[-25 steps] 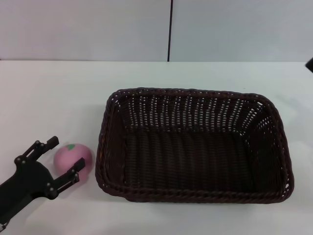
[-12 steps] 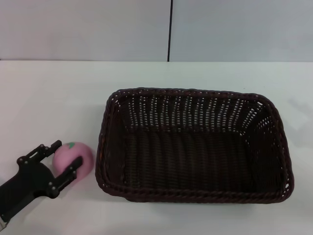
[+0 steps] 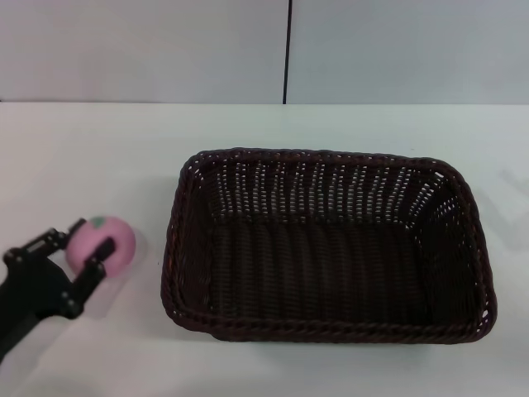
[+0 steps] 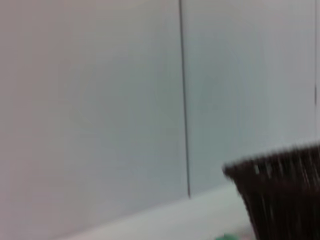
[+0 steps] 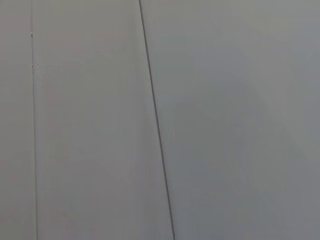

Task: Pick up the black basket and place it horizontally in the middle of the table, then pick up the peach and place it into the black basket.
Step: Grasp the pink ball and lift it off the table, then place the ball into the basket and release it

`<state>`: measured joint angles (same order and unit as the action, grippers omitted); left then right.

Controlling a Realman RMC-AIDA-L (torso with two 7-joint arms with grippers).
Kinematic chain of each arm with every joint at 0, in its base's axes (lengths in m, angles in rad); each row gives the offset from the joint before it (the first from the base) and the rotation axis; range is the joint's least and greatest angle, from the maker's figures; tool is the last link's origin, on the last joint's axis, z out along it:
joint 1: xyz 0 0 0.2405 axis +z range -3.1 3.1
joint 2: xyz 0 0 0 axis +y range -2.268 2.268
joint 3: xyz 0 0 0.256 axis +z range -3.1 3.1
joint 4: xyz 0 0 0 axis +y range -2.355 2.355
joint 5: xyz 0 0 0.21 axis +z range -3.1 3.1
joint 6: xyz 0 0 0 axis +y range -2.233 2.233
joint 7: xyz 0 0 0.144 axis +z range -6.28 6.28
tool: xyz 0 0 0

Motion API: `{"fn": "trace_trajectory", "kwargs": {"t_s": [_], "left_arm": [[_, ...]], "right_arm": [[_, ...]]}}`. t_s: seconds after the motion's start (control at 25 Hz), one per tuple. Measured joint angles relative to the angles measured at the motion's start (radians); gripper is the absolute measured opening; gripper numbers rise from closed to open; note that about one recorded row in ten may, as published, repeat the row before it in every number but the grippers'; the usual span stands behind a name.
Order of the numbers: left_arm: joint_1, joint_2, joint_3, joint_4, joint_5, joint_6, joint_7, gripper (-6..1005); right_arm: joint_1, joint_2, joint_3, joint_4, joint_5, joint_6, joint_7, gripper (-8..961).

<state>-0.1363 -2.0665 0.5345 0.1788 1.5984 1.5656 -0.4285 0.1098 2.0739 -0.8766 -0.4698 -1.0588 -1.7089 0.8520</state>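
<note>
The black basket (image 3: 328, 244) lies lengthwise in the middle of the white table (image 3: 91, 157), empty inside. Its corner also shows in the left wrist view (image 4: 280, 195). The pink peach (image 3: 106, 234), with a green leaf mark on top, is left of the basket, apart from its rim. My left gripper (image 3: 81, 242) is shut on the peach, one finger on each side, at the table's front left. The peach casts a faint shadow to its right. The right gripper is out of view.
A pale wall with a dark vertical seam (image 3: 288, 50) stands behind the table. The right wrist view shows only that wall (image 5: 200, 125). Bare tabletop lies around the basket on all sides.
My left gripper has closed in on the peach and moved left and slightly away from the basket, carrying the peach with it. The basket has not moved.
</note>
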Motion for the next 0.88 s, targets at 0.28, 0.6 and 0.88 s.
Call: {"fn": "trace_trajectory", "kwargs": {"t_s": [0.28,0.6,0.88], "left_arm": [[-0.014,0.002,-0.100,0.004,-0.002,0.284,-0.027,365],[-0.168,-0.007,0.020,-0.106,0.009,0.355,-0.034,316],[-0.290,-0.012,0.117,-0.279,0.006,0.188,0.034,267]], "right_arm": [[-0.001,0.001,0.005,0.009,0.001,-0.029,-0.004,595],[0.010,0.005,0.028,0.025,0.002,-0.087,-0.004,595],[0.014,0.003,0.036,0.043,0.002,-0.100,-0.004,595]]}}
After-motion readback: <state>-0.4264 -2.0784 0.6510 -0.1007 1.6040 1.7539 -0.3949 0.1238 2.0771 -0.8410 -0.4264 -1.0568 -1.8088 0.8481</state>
